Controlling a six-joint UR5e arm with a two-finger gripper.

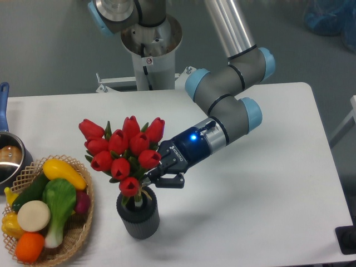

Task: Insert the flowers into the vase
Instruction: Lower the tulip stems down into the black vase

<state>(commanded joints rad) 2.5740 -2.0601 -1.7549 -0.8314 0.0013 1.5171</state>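
Note:
The flowers, a bunch of glossy red tulip buds with green leaves, stand tilted to the left above the vase, with their stems going down into its mouth. The vase is dark grey, ribbed and upright on the white table near the front edge. My gripper reaches in from the right, just above the vase's rim, with its fingers around the stems below the buds. The stems' lower ends are hidden inside the vase.
A wicker basket with colourful toy vegetables sits at the front left, close to the vase. A shiny metal pot with a blue handle stands at the left edge. The robot's base is at the back.

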